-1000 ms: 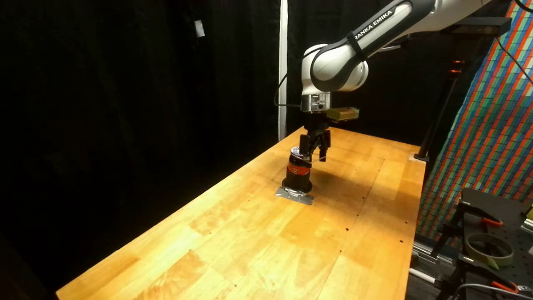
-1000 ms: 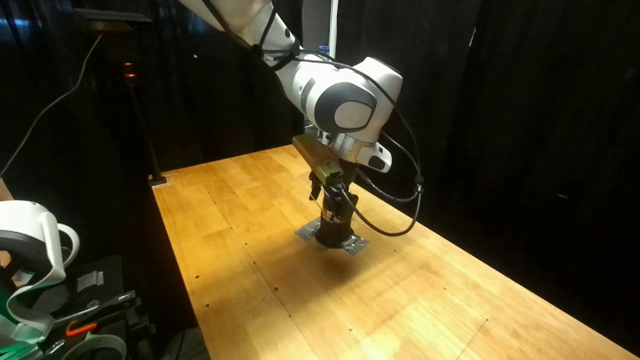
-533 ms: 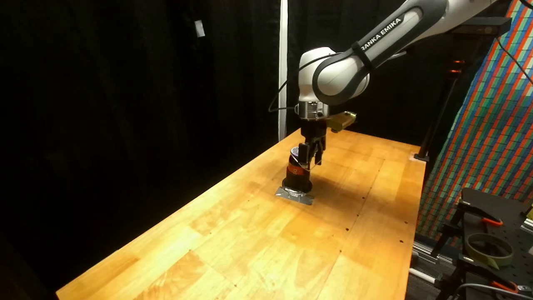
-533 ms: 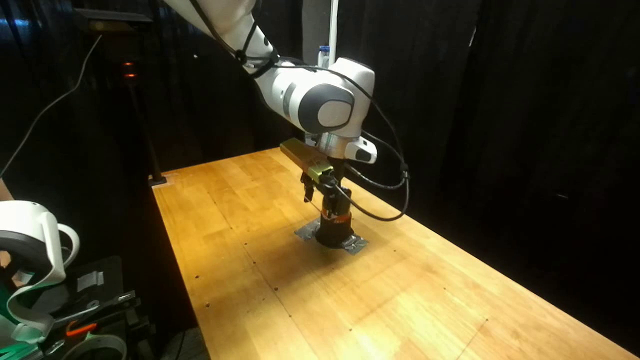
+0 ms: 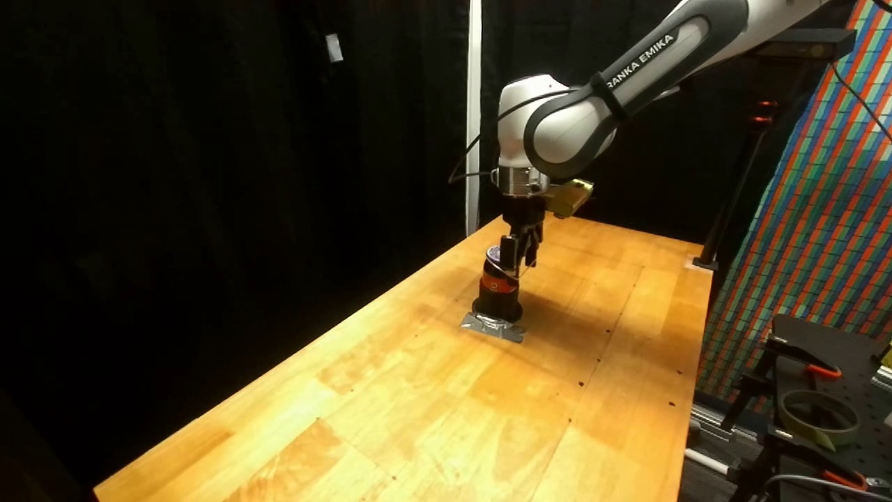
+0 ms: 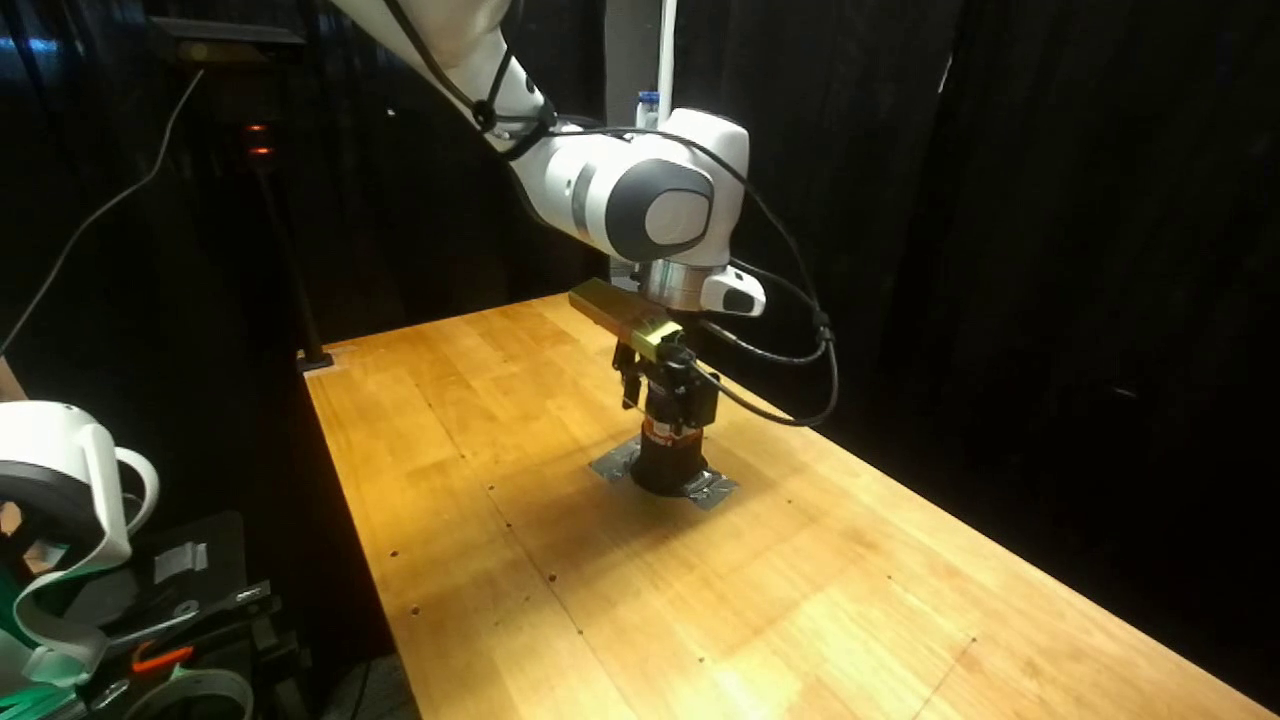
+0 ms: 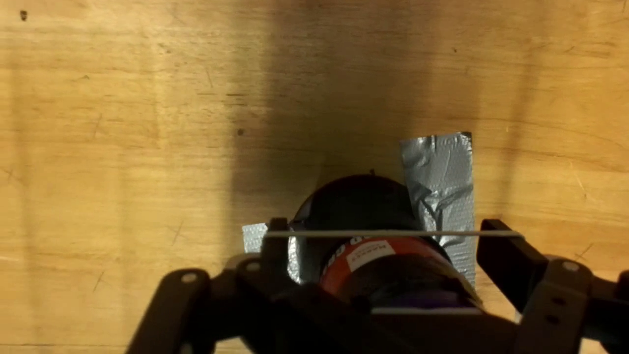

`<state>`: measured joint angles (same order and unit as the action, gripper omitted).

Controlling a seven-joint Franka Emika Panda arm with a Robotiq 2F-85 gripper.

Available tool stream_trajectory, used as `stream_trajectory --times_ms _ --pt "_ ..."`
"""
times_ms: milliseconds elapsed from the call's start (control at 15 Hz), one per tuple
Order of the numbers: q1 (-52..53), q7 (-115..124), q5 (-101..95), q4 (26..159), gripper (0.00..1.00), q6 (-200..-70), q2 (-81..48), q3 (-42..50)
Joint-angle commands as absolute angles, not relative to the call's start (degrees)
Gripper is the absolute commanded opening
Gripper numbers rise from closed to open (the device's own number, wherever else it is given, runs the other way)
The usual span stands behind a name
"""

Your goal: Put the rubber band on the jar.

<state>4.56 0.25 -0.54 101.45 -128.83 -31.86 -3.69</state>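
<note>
One rubber band (image 7: 354, 233) spans my spread pincer (image 7: 388, 235) in the wrist view; in an exterior view the upright jar (image 5: 499, 286) stands on the tabletop (image 5: 446, 397), the band crossing its upper body, encirclement unconfirmed and disengagement judged outstanding; in both exterior views my arm (image 6: 600, 195) bends down, pincer vertical.

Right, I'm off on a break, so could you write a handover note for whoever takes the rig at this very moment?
Gripper: open, fingers apart, down near the top of the jar.
Rubber band: stretched between the fingers; in the wrist view one strand passes in front of the jar.
Jar: upright on the wooden table, grey tape at its base.
Done: band on the fingers, spread, at the jar.
Left: settle it around the jar and slip the fingers out; whether it already loops the jar in part, I can't tell.
</note>
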Motion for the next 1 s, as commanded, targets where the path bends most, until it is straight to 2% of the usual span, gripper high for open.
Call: stream_trajectory --times_ms 0,933 --pt "5.17 -0.18 -2.71 99.24 1.00 -130.63 -33.26 -2.72" --pt "7.00 -1.51 -6.34 91.80 1.00 -130.80 -37.79 -2.55"
